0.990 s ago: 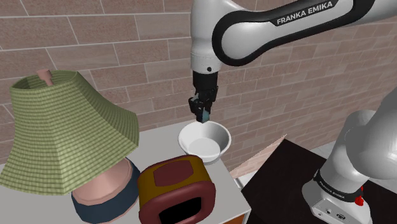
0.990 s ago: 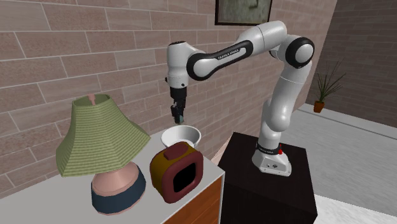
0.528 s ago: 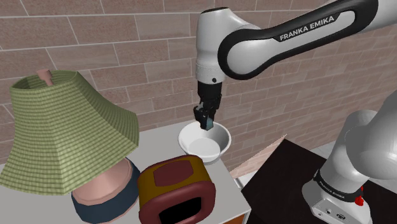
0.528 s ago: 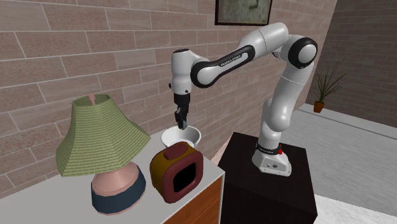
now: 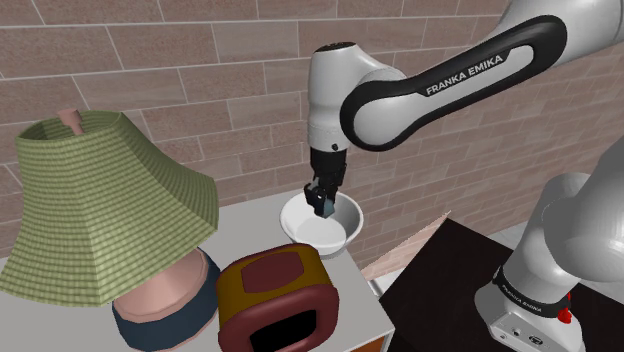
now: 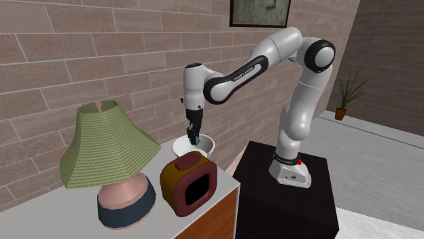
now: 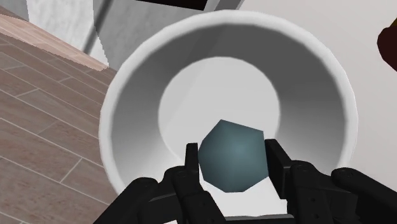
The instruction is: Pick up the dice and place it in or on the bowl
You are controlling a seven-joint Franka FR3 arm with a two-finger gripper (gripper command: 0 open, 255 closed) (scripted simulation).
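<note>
Wrist view: the gripper point(image 7: 233, 165) clasps the grey-blue dice point(image 7: 230, 151) over the middle of the white bowl point(image 7: 130, 108) (well inside its rim), so a gentle, low release here should do.

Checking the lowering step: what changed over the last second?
The gripper, shut on the dice, came down from above the bowl into its mouth. The bowl, lamp and box stayed put.

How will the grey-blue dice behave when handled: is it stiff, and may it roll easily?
Probably stiff: the dice shows crisp facets clasped between the fingers. Its flat faces should limit rolling, though the curved bowl may slide it inward.
</note>
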